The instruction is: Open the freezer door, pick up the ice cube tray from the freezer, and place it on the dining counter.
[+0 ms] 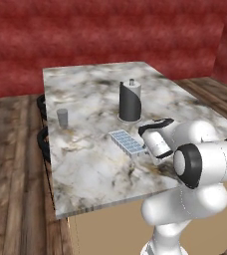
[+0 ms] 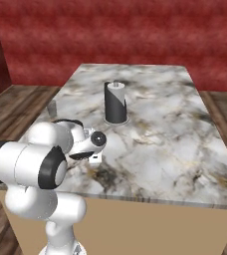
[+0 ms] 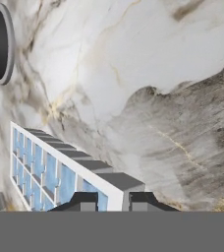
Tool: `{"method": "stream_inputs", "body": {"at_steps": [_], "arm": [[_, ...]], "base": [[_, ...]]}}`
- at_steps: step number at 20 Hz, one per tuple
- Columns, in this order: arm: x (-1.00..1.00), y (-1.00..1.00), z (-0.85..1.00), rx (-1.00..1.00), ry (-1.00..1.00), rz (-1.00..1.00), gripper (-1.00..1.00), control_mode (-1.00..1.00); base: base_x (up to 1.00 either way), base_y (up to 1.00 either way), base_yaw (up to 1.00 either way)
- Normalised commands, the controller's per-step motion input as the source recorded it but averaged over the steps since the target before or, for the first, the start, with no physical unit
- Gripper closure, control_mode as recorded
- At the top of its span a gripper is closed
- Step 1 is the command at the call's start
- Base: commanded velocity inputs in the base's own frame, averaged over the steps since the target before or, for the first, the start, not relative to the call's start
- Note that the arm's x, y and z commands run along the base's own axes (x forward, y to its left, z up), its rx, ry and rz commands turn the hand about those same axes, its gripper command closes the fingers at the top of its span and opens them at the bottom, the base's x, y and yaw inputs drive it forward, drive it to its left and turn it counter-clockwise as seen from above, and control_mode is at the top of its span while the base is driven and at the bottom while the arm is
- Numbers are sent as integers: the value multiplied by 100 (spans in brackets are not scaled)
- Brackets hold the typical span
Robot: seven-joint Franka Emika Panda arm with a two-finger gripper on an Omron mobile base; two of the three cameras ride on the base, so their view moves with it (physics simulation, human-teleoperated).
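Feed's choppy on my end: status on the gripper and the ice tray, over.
Gripper shut on ice cube tray rim. Tray low over dining counter, contact unclear. Paper-towel holder and small grey cup nearby, clear of tray.

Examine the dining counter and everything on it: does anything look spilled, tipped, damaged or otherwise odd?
Nothing stands out. The ice cube tray sits tilted over the dining counter, the pincer shut on its edge. The paper-towel holder and small grey cup stand upright.
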Motion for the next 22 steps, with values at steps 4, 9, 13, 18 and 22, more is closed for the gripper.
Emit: {"method": "stream_inputs", "body": {"at_steps": [4,9,13,18,22], "arm": [[0,0,0,0,0,0,100,-100],[0,0,0,0,0,0,100,-100],[0,0,0,0,0,0,-100,-100],[0,0,0,0,0,0,-100,-100],[0,0,0,0,0,0,-100,-100]], "base": [[0,0,0],[0,0,0],[0,0,0],[0,0,0],[0,0,0]]}}
